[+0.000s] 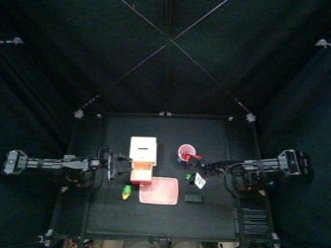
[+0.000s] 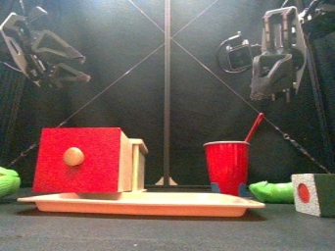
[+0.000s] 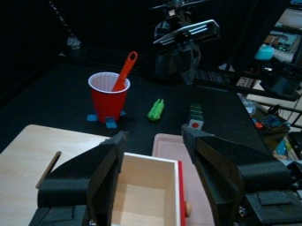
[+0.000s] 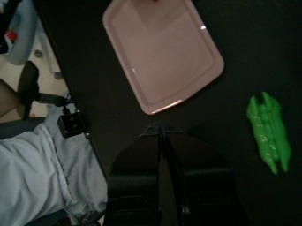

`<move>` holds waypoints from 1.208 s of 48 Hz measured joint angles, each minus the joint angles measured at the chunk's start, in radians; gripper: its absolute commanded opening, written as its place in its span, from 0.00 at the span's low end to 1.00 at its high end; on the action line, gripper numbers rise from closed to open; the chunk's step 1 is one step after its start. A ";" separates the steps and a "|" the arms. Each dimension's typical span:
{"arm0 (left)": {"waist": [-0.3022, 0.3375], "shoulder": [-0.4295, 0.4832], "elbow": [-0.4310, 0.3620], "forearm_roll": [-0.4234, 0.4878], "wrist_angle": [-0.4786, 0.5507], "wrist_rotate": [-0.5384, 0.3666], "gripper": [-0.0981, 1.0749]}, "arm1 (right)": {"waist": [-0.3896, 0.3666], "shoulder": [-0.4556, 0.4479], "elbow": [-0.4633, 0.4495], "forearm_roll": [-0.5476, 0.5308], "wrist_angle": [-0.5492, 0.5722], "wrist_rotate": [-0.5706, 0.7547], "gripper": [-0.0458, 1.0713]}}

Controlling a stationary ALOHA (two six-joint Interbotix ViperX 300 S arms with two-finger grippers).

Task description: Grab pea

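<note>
The pea (image 1: 126,191) is a bright green pod on the black table just right of the pink tray (image 1: 165,197). It shows at the right of the front view (image 2: 7,182), and both wrist views show it. My left gripper (image 3: 154,141) hangs open above the wooden box (image 3: 144,190), back from the pea. My right gripper (image 4: 163,132) is shut and empty, held high (image 2: 268,88) on the right side. Another green piece (image 4: 269,132) lies on the table left of the tray.
A red-fronted wooden box (image 2: 85,162) stands behind the pink tray (image 2: 197,203). A red cup (image 2: 226,167) with a red stick stands right of it. The pea and a dark green block with a white end (image 2: 314,193) lie farther right. A person's clothing (image 4: 48,168) shows past the table edge.
</note>
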 measured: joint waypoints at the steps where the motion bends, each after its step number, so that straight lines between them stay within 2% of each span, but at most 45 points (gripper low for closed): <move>1: 0.000 0.002 0.002 -0.002 0.000 0.000 0.84 | -0.003 0.000 -0.002 -0.028 0.008 0.026 0.07; 12: 0.000 0.000 0.006 -0.006 0.002 0.000 0.84 | 0.032 0.000 -0.011 -0.304 0.041 0.290 0.07; 21: 0.002 0.000 0.008 -0.006 0.000 0.000 0.84 | 0.120 0.000 0.006 -0.543 0.044 0.477 0.08; 28: 0.003 0.002 0.009 -0.006 0.000 0.000 0.84 | 0.176 0.000 0.041 -0.706 0.044 0.566 0.20; 34: 0.005 0.002 0.012 -0.006 0.002 0.000 0.84 | 0.207 0.000 0.067 -0.788 0.043 0.609 0.34; 49: 0.005 0.000 0.015 -0.008 0.000 0.000 0.84 | 0.222 0.012 0.098 -0.902 0.025 0.617 0.70; 58: 0.005 0.002 0.020 -0.008 0.002 0.000 0.84 | 0.224 0.049 0.110 -0.933 0.023 0.615 0.83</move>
